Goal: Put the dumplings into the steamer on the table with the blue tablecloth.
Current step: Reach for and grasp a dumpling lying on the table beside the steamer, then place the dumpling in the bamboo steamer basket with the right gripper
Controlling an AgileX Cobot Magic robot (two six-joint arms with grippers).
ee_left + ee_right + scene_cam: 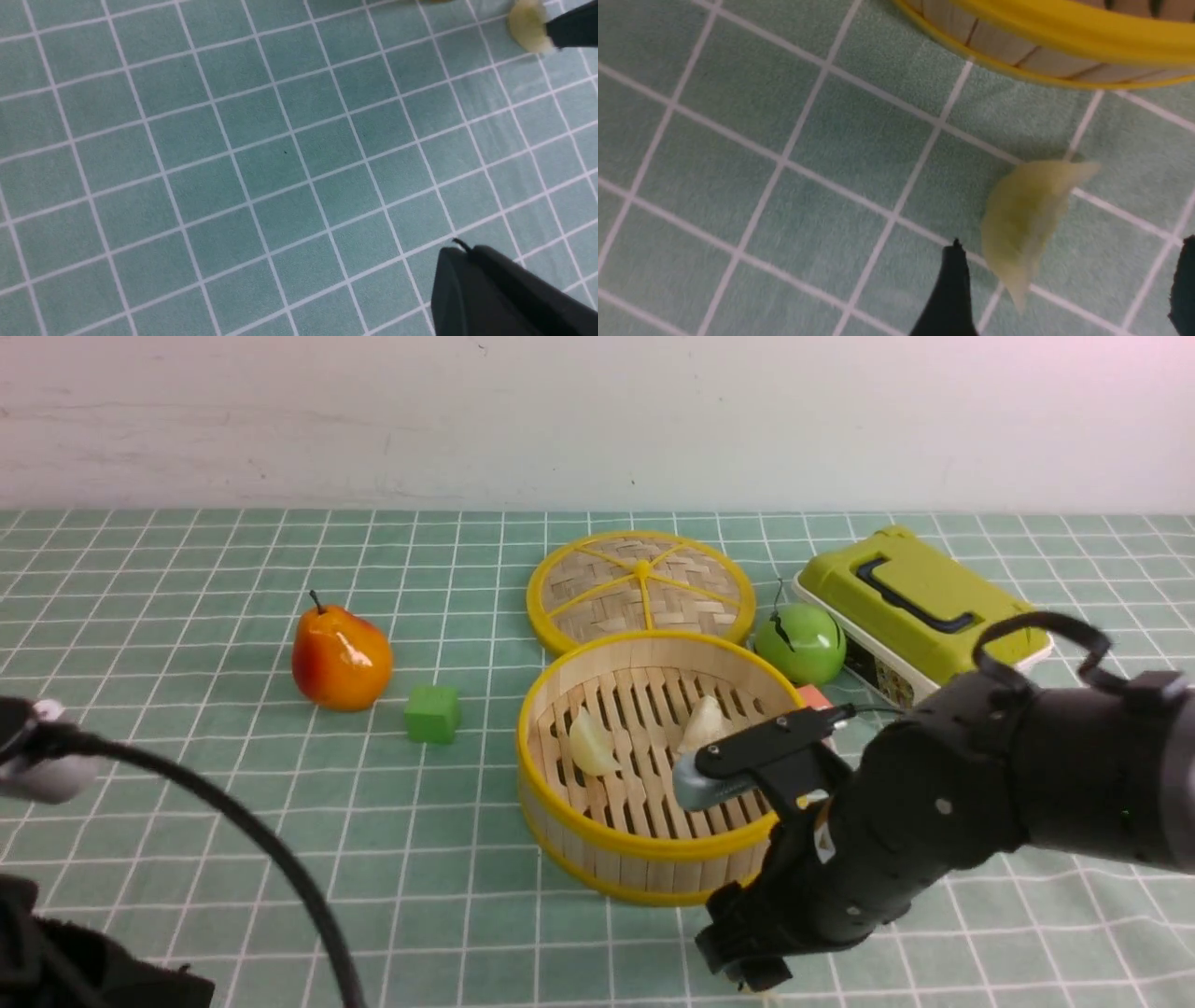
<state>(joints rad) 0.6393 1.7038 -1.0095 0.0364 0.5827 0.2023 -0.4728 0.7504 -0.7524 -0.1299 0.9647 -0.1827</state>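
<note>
While the right claw [1070, 245] is spread wide, a loose dumpling [1027, 219] is bracketed by it on the blue tablecloth [738, 140].

Nothing is gripped: the loose dumpling lies between the 2 dark fingers [952, 289], just beside 1 and well apart from the other, and contact cannot be confirmed. In the front view this claw is seen low at 5 o'clock of the steamer [644, 873], outside its wall. On the slatted floor a yellowish dumpling [593, 742] is seen at 9 o'clock and a white dumpling [702, 723] at 1 o'clock. Of the left claw [486, 284] only 1 finger is shown, above the cloth, but the claw is shut.
</note>
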